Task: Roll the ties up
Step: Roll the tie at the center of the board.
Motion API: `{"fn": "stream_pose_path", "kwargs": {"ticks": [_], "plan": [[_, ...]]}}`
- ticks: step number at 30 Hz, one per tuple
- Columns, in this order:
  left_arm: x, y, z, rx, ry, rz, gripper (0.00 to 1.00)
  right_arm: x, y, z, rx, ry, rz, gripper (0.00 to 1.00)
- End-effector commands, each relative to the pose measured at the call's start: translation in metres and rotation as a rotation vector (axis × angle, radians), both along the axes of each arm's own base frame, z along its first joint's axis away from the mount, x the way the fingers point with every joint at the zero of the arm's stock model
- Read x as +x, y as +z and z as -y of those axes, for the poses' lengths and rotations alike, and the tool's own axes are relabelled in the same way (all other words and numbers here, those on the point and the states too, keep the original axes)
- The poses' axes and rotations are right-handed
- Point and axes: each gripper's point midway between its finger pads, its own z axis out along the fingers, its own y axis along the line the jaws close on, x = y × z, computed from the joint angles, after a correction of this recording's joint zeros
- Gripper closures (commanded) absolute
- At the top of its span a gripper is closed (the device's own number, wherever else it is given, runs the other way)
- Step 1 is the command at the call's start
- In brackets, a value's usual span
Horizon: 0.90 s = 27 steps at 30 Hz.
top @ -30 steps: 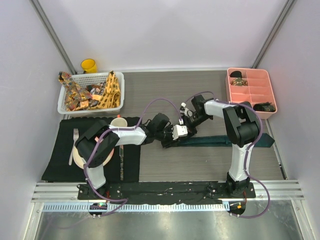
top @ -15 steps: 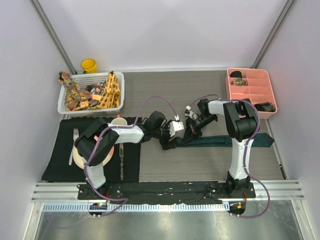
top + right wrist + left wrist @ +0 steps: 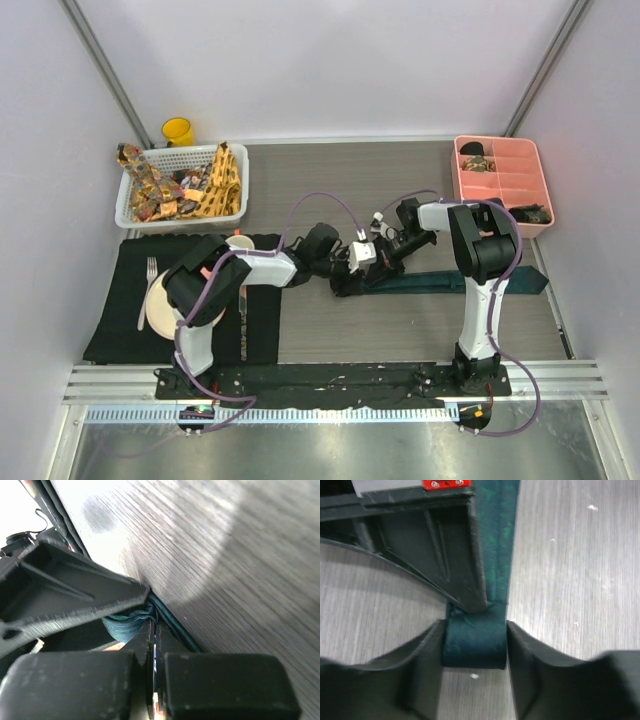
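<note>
The teal tie [image 3: 440,282] lies stretched across the surface [image 3: 400,335], its left end turned over into a small roll. We judge it light, limp and slippery, likely to spring loose, so the roll's two side edges are the places to hold. Our left hand [image 3: 475,632] grasps the roll there, a finger against each side. Our right hand [image 3: 151,630] is clenched with nothing visibly held, its tip resting on the flat strip just behind the roll.
</note>
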Motion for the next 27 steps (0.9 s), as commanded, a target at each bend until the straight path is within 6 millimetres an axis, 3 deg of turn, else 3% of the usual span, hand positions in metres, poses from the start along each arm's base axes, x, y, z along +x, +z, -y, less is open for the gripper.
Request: {"fn": "stream_pose_path", "kwargs": {"ticks": [1,3,4,6,8,13,20,23,24,25,27], "plan": [[0.004,-0.011,-0.004,0.073,0.01,0.02,0.59,0.02,-0.029,0.013,-0.136,0.022,0.163,0.99],[-0.002,-0.02,-0.02,0.126,-0.009,0.054,0.69,0.021,-0.014,0.012,-0.111,0.024,0.161,0.92],[-0.004,-0.023,-0.026,0.144,-0.016,0.064,0.71,0.022,-0.005,0.01,-0.08,0.023,0.161,0.8],[-0.009,-0.031,-0.04,0.196,-0.022,0.077,0.74,0.023,0.014,0.009,-0.051,0.026,0.17,0.7],[-0.011,-0.036,-0.046,0.229,-0.016,0.08,0.75,0.016,0.029,0.005,-0.006,0.041,0.15,0.52],[-0.005,-0.041,-0.049,0.287,0.02,0.108,0.74,0.003,0.048,-0.009,0.047,0.025,0.101,0.48],[-0.004,-0.04,-0.045,0.289,0.023,0.101,0.71,-0.008,0.032,-0.02,0.016,0.048,0.065,0.56],[-0.005,-0.042,-0.047,0.298,0.023,0.094,0.68,-0.003,0.021,-0.017,-0.012,0.055,0.087,0.76],[-0.006,-0.042,-0.046,0.296,0.019,0.092,0.67,-0.003,0.015,-0.014,-0.039,0.058,0.092,0.94],[-0.006,-0.038,-0.046,0.287,0.015,0.095,0.62,-0.003,0.011,-0.01,-0.054,0.062,0.097,0.99],[-0.011,-0.038,-0.047,0.277,-0.001,0.091,0.54,-0.004,0.003,-0.001,-0.08,0.054,0.083,0.99]]}}
